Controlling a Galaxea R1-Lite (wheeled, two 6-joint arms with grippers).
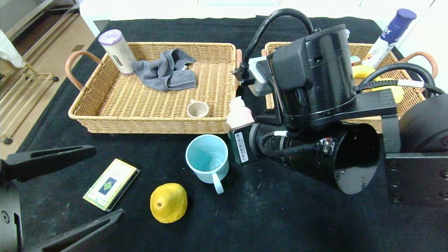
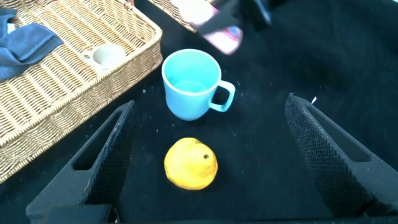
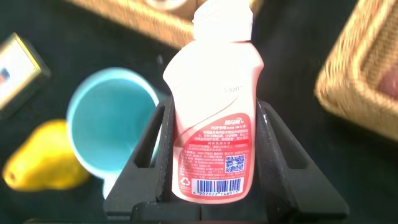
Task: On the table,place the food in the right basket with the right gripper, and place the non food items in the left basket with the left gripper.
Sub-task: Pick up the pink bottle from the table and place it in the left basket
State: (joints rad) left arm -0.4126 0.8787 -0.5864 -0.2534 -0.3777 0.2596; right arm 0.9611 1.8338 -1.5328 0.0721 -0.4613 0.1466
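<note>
Here our right gripper (image 3: 211,155) is clamped on the pink bottle (image 3: 211,106), held above the gap between the two baskets, just beyond the blue mug (image 1: 207,159). The bottle's long axis runs straight out from the jaws; we judge the left basket nearest. Our left gripper (image 2: 211,162) gapes wide, empty, near the small box.
</note>
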